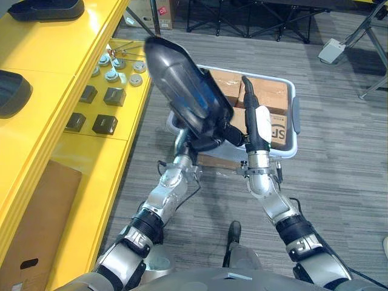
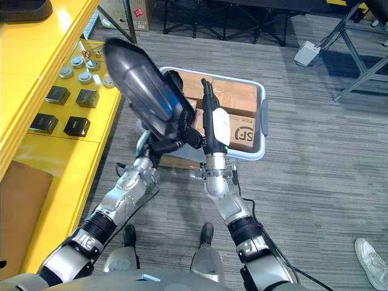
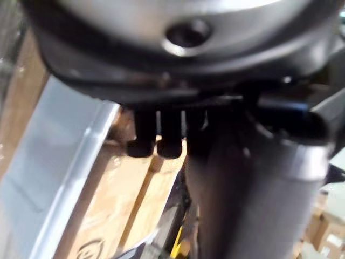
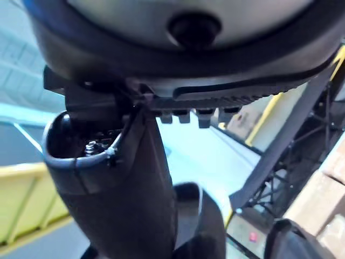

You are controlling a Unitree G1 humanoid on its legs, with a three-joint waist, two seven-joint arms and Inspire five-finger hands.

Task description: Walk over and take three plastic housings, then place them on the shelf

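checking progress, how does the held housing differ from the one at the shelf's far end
The held housing is raised and tilted in the left hand; the shelf housing lies flat on the yellow shelf. The held housing shows a glossy bluish face; the shelf housing looks black. Both are dark plastic.

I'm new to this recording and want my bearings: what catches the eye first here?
A large glossy dark plastic housing stands out mid-view, raised between the left hand and the straight-fingered right hand. Past it, a grey plastic bin of brown cardboard boxes stands on the carpet. A bright yellow shelf with small black boxes runs along the robot's left.
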